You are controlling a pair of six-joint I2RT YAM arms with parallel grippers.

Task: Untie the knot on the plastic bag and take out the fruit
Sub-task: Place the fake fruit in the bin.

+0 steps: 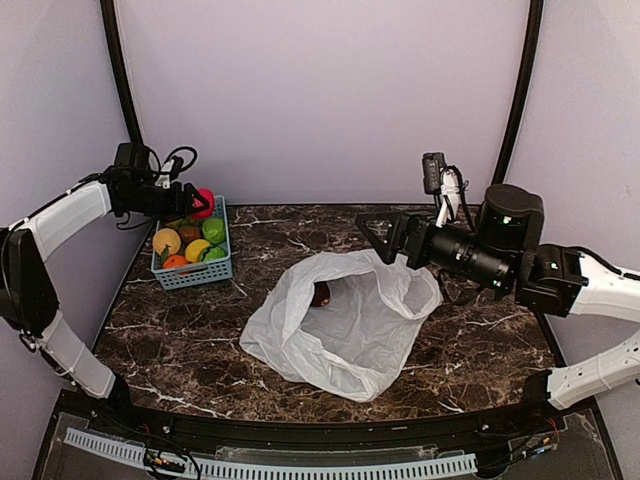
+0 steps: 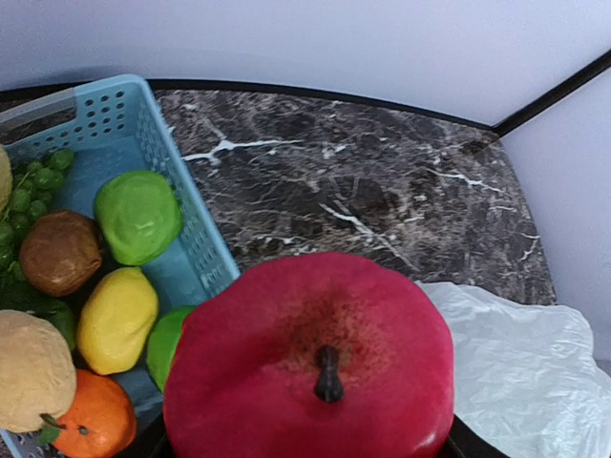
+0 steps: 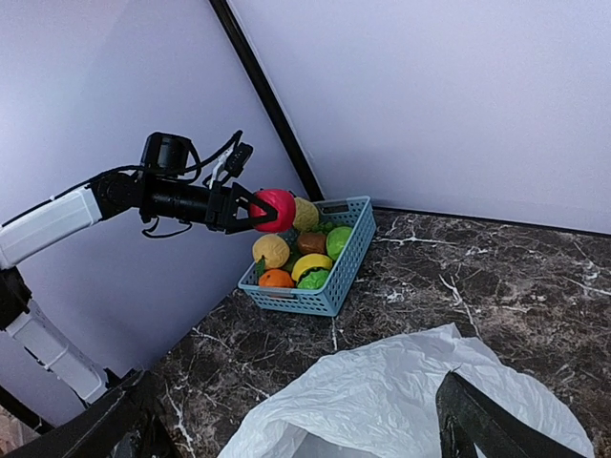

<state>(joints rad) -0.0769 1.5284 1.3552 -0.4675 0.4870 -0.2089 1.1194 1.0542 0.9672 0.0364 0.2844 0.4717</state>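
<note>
Nearest to us the plastic bag (image 1: 340, 345) lies slumped on the middle of the marble table (image 1: 480, 350). Its mouth gapes wide and faces up and toward the near side. Inside that mouth, against the bag's left wall, we see one dark red fruit (image 1: 320, 294) resting on the plastic.

Just past the bag, over its far right rim, hangs the right gripper (image 1: 372, 240). Its jaws are spread wide with nothing between them. From the wrist view its two dark fingers (image 3: 492, 420) stand apart at the bottom corners, with white plastic showing below and between them. We cannot tell whether the fingers touch the bag. The dark red fruit sits lower and to the left of this gripper, well clear of the fingertips.

Farther off, at the far left corner of the table, stands the blue basket (image 1: 195, 278), apart from the bag. It holds a green fruit (image 2: 138, 215), a brown fruit (image 2: 60, 253), a yellow fruit (image 2: 116, 318), an orange fruit (image 2: 91, 418) and a tan fruit (image 2: 33, 367).

Above the basket's far side is the left gripper (image 1: 198, 204), clenched on a red apple (image 3: 274, 210). The apple is raised in the air, stem end toward the wrist camera, and it fills the lower part of that view.
</note>
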